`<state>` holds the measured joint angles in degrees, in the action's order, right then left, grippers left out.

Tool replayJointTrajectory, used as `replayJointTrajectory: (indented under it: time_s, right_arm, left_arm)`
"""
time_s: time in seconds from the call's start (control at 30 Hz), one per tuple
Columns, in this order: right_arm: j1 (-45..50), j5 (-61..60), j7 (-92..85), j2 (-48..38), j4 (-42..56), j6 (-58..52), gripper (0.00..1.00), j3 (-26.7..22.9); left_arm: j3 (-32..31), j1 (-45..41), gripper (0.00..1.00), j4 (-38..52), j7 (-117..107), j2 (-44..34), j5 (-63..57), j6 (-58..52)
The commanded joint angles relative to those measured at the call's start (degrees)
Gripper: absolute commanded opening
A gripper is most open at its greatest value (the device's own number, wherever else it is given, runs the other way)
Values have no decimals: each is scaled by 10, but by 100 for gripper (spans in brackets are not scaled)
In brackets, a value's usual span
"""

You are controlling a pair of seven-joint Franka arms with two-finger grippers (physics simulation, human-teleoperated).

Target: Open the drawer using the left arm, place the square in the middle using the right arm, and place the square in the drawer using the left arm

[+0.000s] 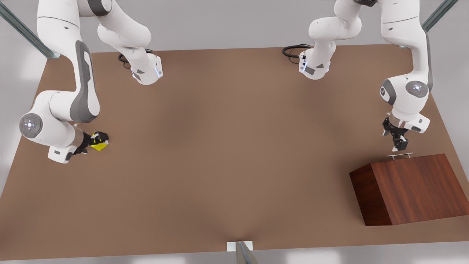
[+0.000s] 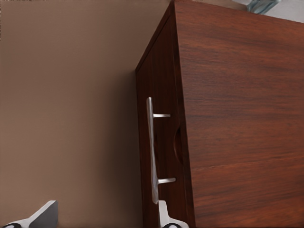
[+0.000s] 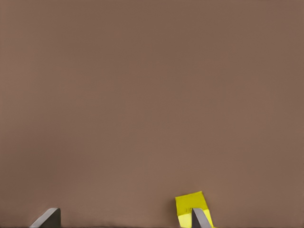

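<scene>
Drawer front [image 2: 161, 142] of dark reddish wood grain sits flush in its boxy cabinet [image 1: 414, 190] on the matte brown tabletop [image 1: 227, 146], pale grey floor around. The left gripper [image 1: 397, 143] hangs spread beside the silver bar handle [image 2: 152, 152]. The right gripper [image 1: 98, 141] has one finger over the small yellow cube [image 1: 99, 146], fingers apart, at the front view's left.

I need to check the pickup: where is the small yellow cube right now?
The small yellow cube sits on the brown tabletop at the front view's left, at the right gripper, far from the wooden cabinet.
</scene>
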<state>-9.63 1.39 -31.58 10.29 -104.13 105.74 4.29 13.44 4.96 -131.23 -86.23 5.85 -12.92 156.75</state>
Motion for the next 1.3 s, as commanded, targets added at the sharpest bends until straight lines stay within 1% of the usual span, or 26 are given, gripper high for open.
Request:
replayJointTrajectory:
  time_s: [0.0, 0.1, 0.2, 0.27, 0.33, 0.43, 0.63, 0.9, 0.97, 1.1, 1.27]
  right_arm:
    - [3, 0, -6, 0, -1, 0, 100, 0]
    - [4, 9, -16, 1, -20, -4, 100, 0]
    - [1, 22, -19, -4, -61, 16, 100, 0]
    - [0, 31, -39, -4, -65, 20, 100, -1]
    - [-8, 51, -41, -6, -79, 47, 100, 0]
    - [-26, 74, -45, -9, -94, 83, 100, -1]
    - [-27, 68, -81, -16, -105, 60, 100, 0]
    - [-52, 68, -107, -12, -132, 70, 100, 0]
    - [-54, 68, -113, -10, -151, 90, 100, 0]
    - [-87, 68, -112, -15, -201, 181, 100, 0]
    - [-116, 61, -110, -14, -208, 210, 100, 0]
  left_arm:
    - [0, 6, 100, 0, 0, 0, -12, 3]
    - [0, 9, 100, 0, 0, 14, -13, 10]
    - [0, 9, 100, 11, 1, 33, -16, 14]
    - [0, 10, 100, 18, 0, 38, -27, 22]
    - [0, 29, 100, 20, 0, 47, -36, 46]
    - [-1, 30, 100, 19, -1, 50, -42, 47]
    - [-1, 33, 100, 20, 0, 65, -41, 71]
    - [-1, 35, 100, 33, -1, 82, -42, 72]
    - [-1, 34, 100, 33, -1, 85, -42, 72]
    - [-1, 34, 100, 32, 0, 85, -43, 70]
    - [0, 35, 100, 28, 1, 87, -42, 65]
